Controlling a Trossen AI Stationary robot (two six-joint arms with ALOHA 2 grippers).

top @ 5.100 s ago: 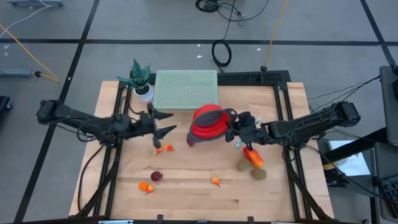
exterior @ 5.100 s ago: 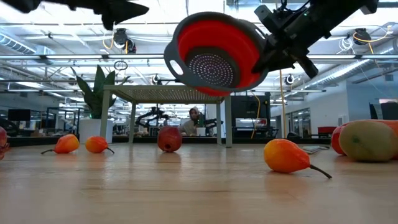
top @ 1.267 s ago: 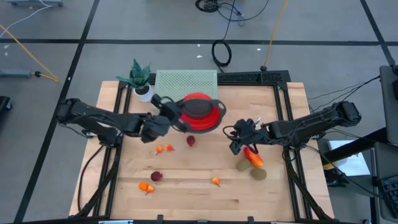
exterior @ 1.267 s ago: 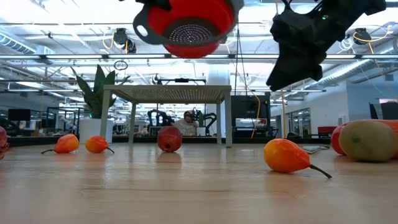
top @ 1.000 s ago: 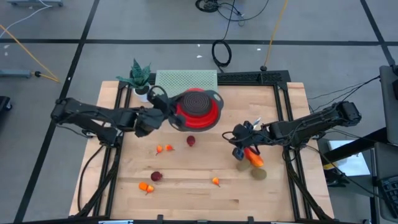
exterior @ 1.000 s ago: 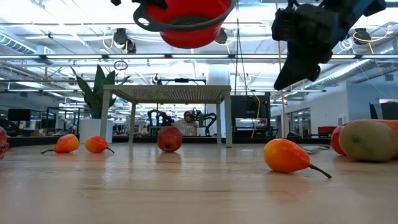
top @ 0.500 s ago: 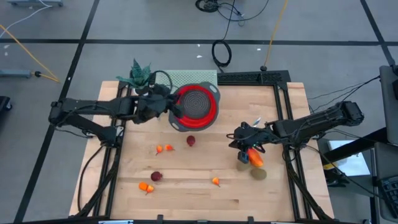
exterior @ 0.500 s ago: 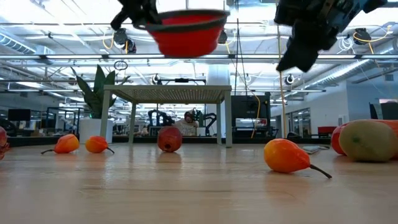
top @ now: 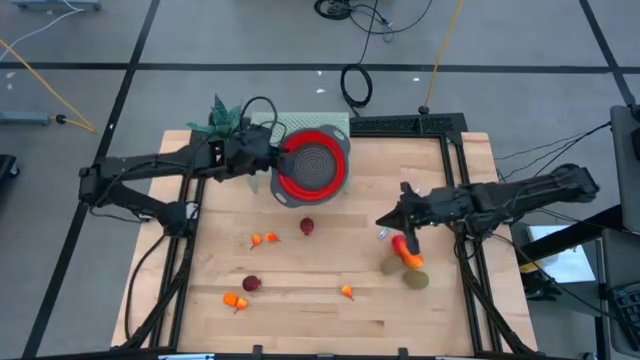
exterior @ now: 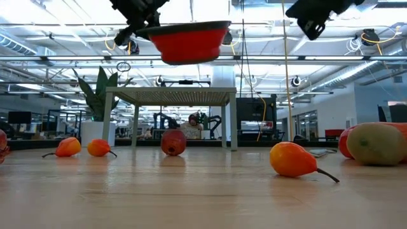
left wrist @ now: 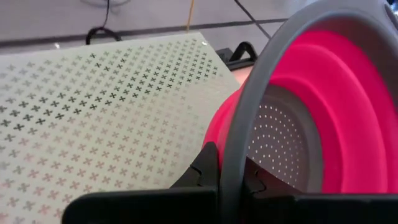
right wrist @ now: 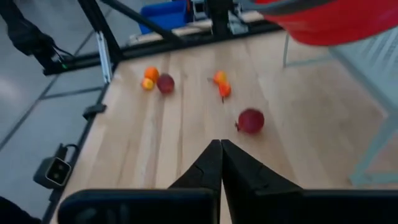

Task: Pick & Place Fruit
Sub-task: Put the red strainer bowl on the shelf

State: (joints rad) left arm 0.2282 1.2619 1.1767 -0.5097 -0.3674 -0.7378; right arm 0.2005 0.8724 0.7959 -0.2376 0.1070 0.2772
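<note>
Your left claw (top: pixel 272 160) reaches in from the left, clamped on the grey rim of the red bowl (top: pixel 312 170), holding it level above the green perforated stand (top: pixel 300 128). Your right claw (top: pixel 385 221) hangs pinched shut and empty above the tabletop (top: pixel 330 310), just beside the red-orange oval (top: pixel 406 250). The other fruit (top: pixel 307 227) lies scattered below the bowl.

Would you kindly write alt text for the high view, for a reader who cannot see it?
Seen from above, the left gripper holds a red colander by its grey rim over the far side of a wooden table, partly above a green perforated stand. The right gripper hovers shut above a red-orange oval fruit; smaller fruits lie scattered nearer the front.
</note>
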